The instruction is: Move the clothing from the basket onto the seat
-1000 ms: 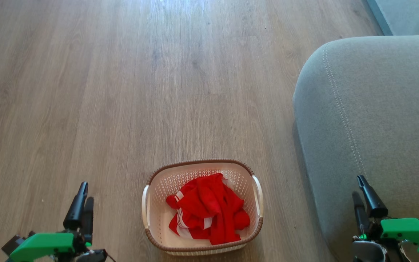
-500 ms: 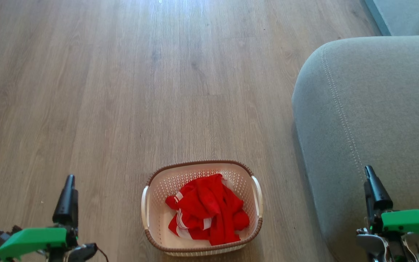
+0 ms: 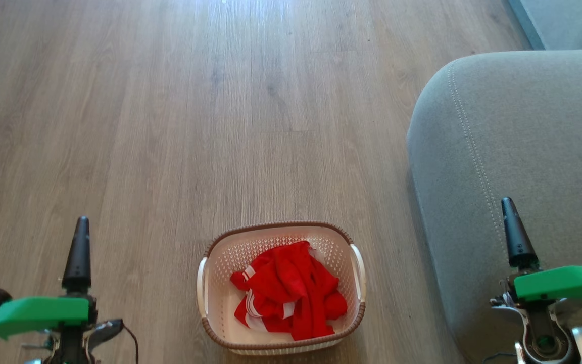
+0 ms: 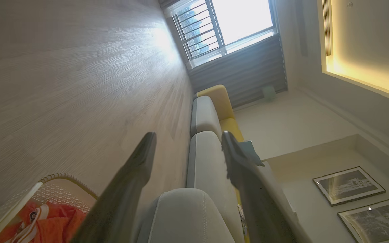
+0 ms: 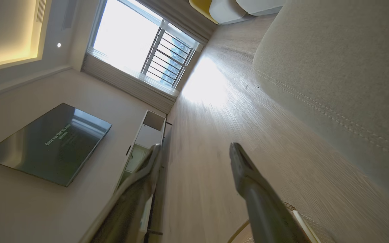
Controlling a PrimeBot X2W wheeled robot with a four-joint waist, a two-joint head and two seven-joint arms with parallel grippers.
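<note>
The cream basket (image 3: 276, 225) with a brown rim stands on the wood floor, low in the middle of the head view. The red clothing (image 3: 288, 288) with white stripes lies crumpled inside it. The grey-green seat (image 3: 523, 126) rises just right of the basket. My left gripper (image 3: 82, 225) hovers left of the basket, fingers pointing forward. My right gripper (image 3: 506, 203) hovers over the seat's near edge. In the left wrist view the left gripper (image 4: 188, 135) is open and empty, with the basket (image 4: 56, 177), the clothing (image 4: 52, 222) and the seat (image 4: 184, 216) below. The right gripper (image 5: 195, 145) is open and empty too.
Wood floor (image 3: 220, 101) stretches ahead and to the left. More sofa cushions, grey and yellow (image 4: 214, 101), run toward a barred window (image 4: 228, 27). A wall television (image 5: 46, 141) and a low white cabinet (image 5: 144, 135) stand across the room.
Both grippers have lifted and turned edge-on in the head view; the left one also drifted left. The basket and clothing have not moved.
</note>
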